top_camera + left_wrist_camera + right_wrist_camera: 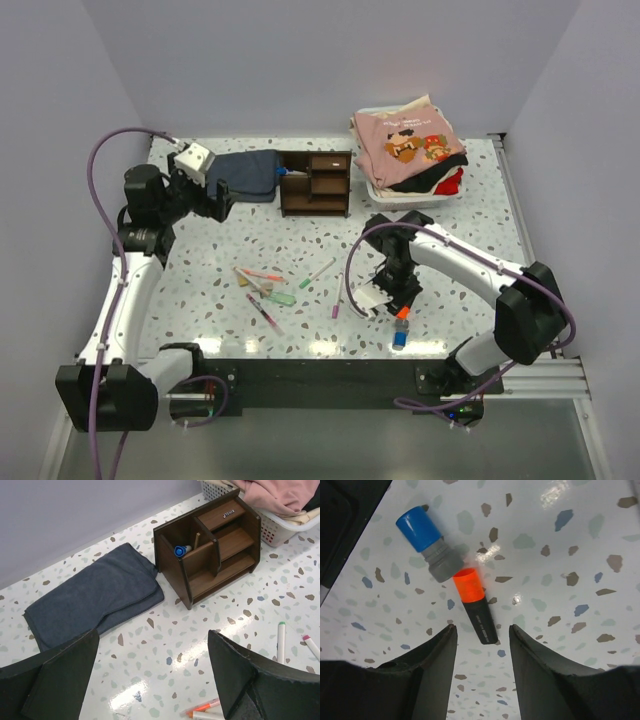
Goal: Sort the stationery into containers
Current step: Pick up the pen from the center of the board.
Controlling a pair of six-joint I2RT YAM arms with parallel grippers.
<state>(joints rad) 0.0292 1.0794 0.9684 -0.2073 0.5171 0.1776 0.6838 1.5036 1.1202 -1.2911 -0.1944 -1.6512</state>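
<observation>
- The right jaws are hanging spread, flanking the black end of the black-orange marker [476,611], which is lying on the tabletop [570,540] touching the blue-capped bottle [427,540].
- The left jaws are hovering spread, facing the wooden organiser [172,567], which is holding a blue-capped pen [181,550].
- Other pens [265,274] are lying loose mid-tabletop.

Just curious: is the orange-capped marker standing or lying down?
Lying down: the marker rests flat on the table, beside the blue-capped bottle.

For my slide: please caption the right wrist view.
Open right pincer over thick black orange-capped marker beside blue-capped grey bottle.
</observation>
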